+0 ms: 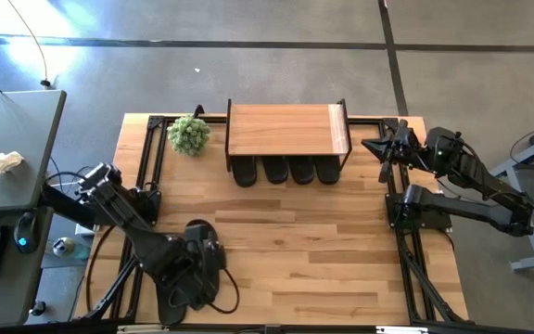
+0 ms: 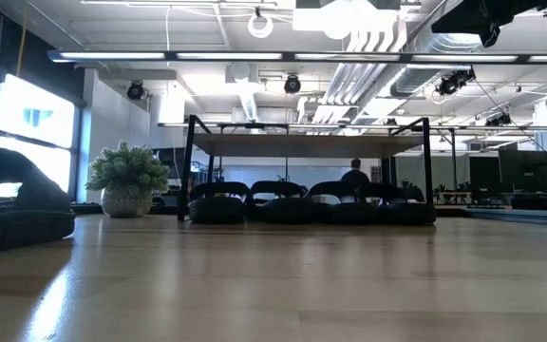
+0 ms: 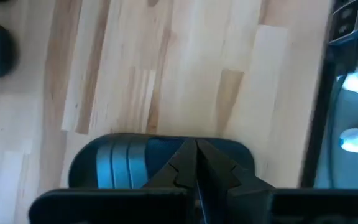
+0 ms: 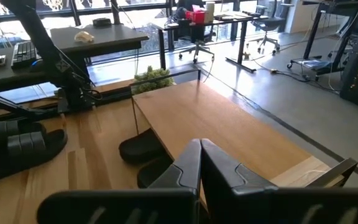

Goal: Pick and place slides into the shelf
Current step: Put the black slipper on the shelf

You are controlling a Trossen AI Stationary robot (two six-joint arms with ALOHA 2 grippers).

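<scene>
Four black slides (image 1: 286, 171) stand side by side under the shelf (image 1: 286, 130), heels toward the near edge; the low view shows them (image 2: 311, 203) below the plank top (image 2: 307, 145). A fifth slide (image 1: 198, 232) lies flat on the table at the near left, also seen in the low view (image 2: 17, 204). My left gripper (image 3: 196, 149) is shut and points down over this slide's ribbed strap (image 3: 124, 163). My right gripper (image 1: 371, 146) is shut and hangs in the air by the shelf's right end (image 4: 199, 146). My left gripper comes at the slide from above with its fingers shut, over the strap and the sole's edge (image 3: 229, 149). The fingers themselves hide the spot, and I cannot tell whether they touch the slide. The slide lies flat on the table.
A small potted plant (image 1: 189, 134) stands left of the shelf. Bare tabletop (image 1: 323, 250) stretches between the shelf and the near edge. A grey desk with a keyboard (image 1: 7, 148) is off the table's left side. A person (image 2: 354, 176) sits in the room behind.
</scene>
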